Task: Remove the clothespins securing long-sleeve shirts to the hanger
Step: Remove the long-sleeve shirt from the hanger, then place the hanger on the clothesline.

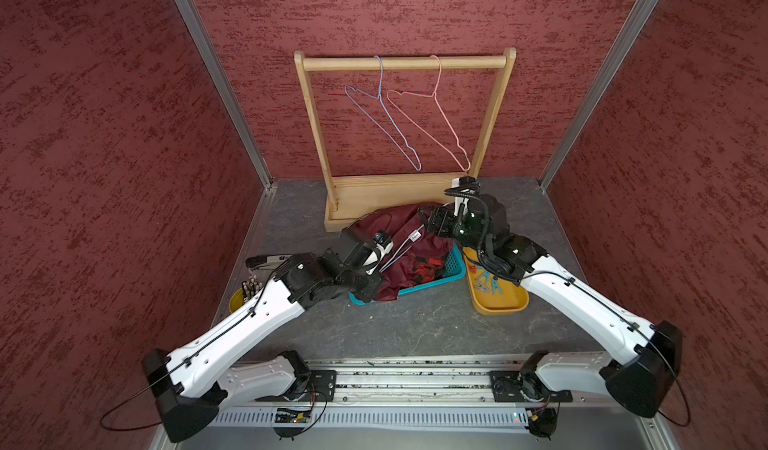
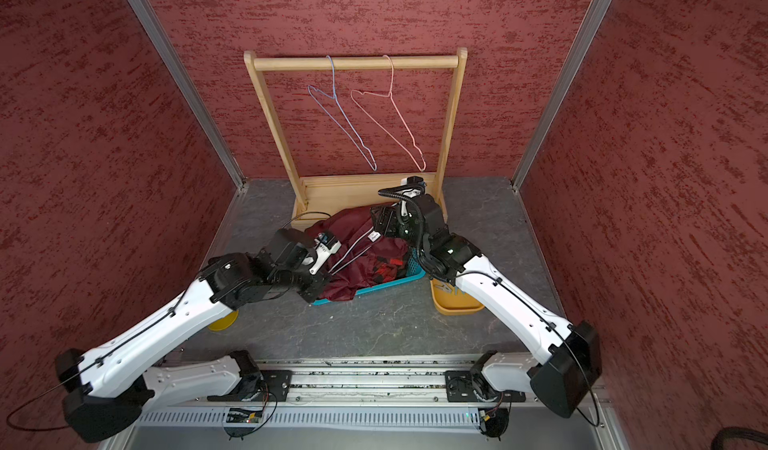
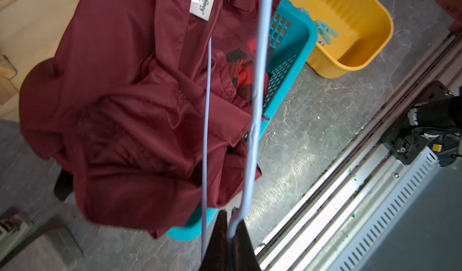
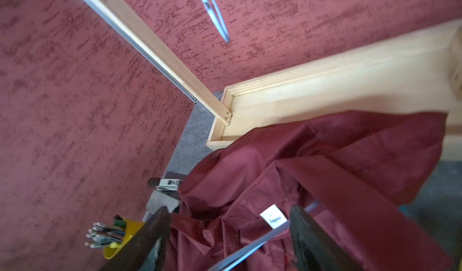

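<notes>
A shiny maroon shirt [image 1: 415,240] lies crumpled over a teal basket [image 1: 455,261], its white label [image 3: 201,1] facing up. Red-and-black plaid cloth [image 3: 243,69] shows underneath it in the basket. A pale blue wire hanger [image 3: 258,82] runs across the maroon shirt. My left gripper [image 3: 231,214] is shut on one end of this hanger. My right gripper [image 4: 228,208] hangs open just above the shirt's collar, and the hanger wire [image 4: 252,247] passes between its fingers without touching them. Teal clothespins [image 3: 326,32] lie in a yellow tray [image 1: 503,302] beside the basket.
A wooden rack [image 1: 405,62] stands at the back, with a bare blue hanger [image 1: 386,115] and a bare pink hanger [image 1: 436,115] on its rail. A yellow cup of tools [image 1: 241,298] and a dark stapler-like object [image 1: 266,261] sit at the table's left edge.
</notes>
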Controlling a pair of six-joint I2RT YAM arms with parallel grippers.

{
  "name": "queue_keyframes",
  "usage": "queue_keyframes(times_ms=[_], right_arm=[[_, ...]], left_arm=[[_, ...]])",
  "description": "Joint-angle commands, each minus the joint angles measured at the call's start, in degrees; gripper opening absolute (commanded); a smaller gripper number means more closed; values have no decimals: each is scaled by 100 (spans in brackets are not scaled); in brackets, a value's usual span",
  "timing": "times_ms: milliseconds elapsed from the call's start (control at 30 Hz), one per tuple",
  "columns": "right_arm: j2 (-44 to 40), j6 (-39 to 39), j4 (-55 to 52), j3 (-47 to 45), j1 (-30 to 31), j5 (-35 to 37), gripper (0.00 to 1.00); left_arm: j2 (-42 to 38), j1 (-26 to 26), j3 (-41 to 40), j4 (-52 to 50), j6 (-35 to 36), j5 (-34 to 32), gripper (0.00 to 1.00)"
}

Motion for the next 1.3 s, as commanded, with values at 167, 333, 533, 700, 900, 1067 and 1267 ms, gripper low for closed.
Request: queue_keyframes(times_ms=[167, 333, 533, 700, 900, 1067, 1267], right_arm=[[-226, 123, -70, 639, -330, 789, 99], [-2, 495, -320, 690, -926, 524, 99], [469, 655, -136, 465, -1470, 19, 99], [828, 983, 206, 76, -1949, -455, 99], [843, 965, 415, -134, -2310, -978, 99], [677, 1130, 735, -596, -2310, -1395, 99], [378, 980, 709, -767, -2311, -1535, 99]], left_arm=[[-1210, -4, 185, -1463, -1094, 516, 0], [-1687, 14, 719, -2034, -1465, 767, 0], [-2116, 12, 1192, -2377, -1994, 646, 0], [-1809, 12, 2048, -2446, -2508, -513, 0], [-118, 120, 3697, -2501, -2822, -1792, 0], [1742, 892, 5525, -2635, -2900, -1478, 0], [3142, 1548, 7025, -2398, -2619, -1108, 0]])
